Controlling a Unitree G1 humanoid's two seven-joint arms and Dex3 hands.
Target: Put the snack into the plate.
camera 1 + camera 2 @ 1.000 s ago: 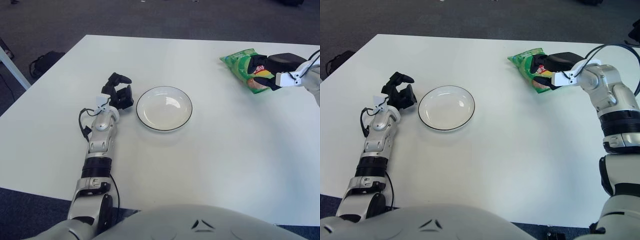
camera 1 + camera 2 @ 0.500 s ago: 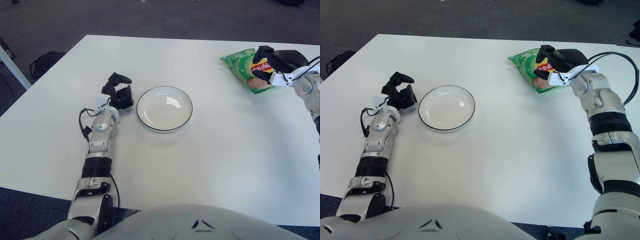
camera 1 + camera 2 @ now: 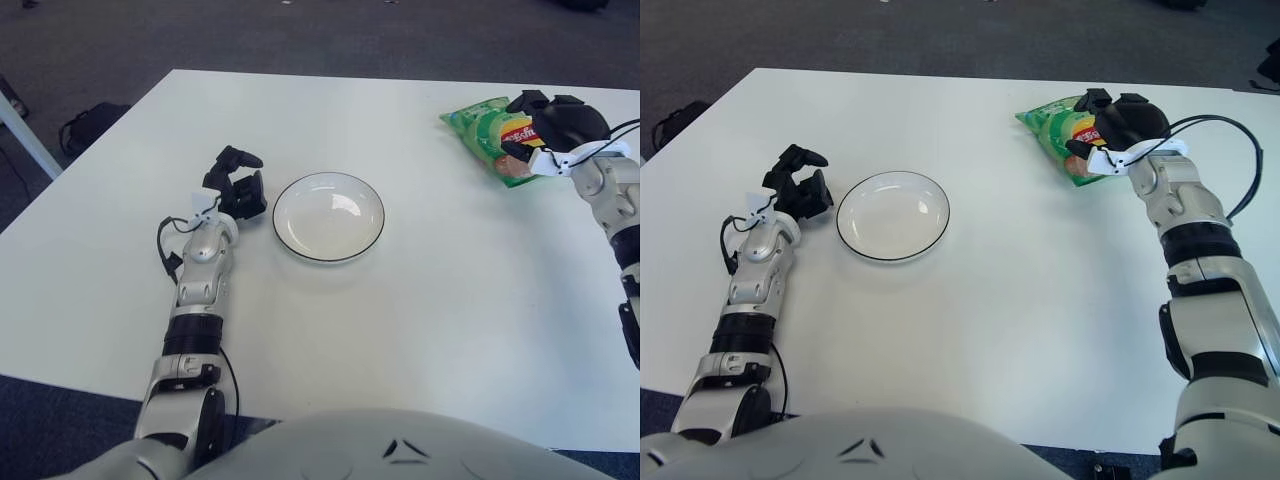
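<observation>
The snack, a green bag [image 3: 1050, 122], lies flat on the white table at the far right. My right hand [image 3: 1090, 122] sits over the bag's right end. Its dark fingers [image 3: 1098, 99] spread across the bag's far edge and the thumb is at its near edge; the bag stays on the table. The white plate [image 3: 329, 220] with a dark rim stands near the middle of the table, well left of the bag, with nothing in it. My left hand [image 3: 236, 185] shows just left of the plate, fingers relaxed and holding nothing.
The white table [image 3: 420, 330] stretches wide between the plate and the bag and towards me. A dark bag [image 3: 90, 125] lies on the carpet beyond the table's left edge.
My right hand has turned from reaching sideways across the bag to sitting over its right end, the forearm swinging in towards me. The bag, plate and left hand have not moved.
</observation>
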